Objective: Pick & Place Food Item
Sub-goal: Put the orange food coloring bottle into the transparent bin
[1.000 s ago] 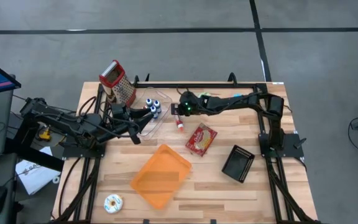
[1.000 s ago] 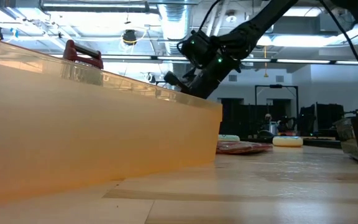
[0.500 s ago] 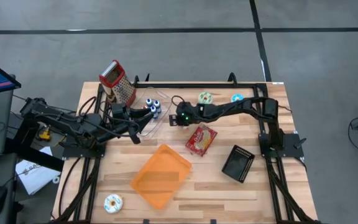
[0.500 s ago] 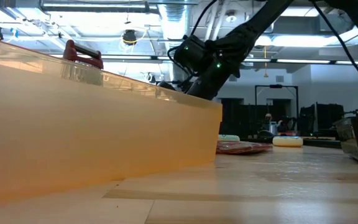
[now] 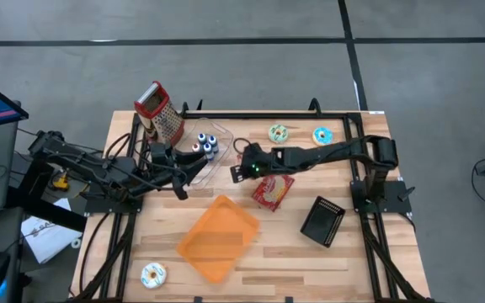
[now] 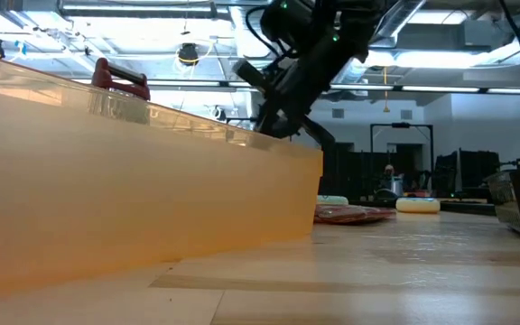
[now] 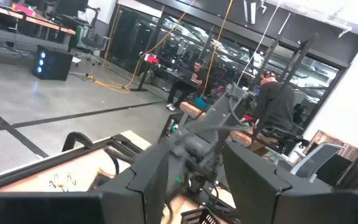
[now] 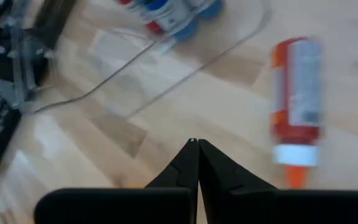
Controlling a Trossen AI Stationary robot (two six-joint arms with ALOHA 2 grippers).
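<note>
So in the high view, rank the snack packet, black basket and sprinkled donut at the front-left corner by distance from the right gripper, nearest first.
From the right gripper, mid-table:
1. Snack packet, just to its right.
2. Black basket, farther right, toward the front.
3. Sprinkled donut, at the front-left corner.

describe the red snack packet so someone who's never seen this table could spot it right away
Start at the big orange tray near the table's front edge. Just past its far right corner lies the red snack packet, flat on the wood beside the right gripper. It is the only red, patterned, flat rectangle; the neighbouring black basket is dark.
</note>
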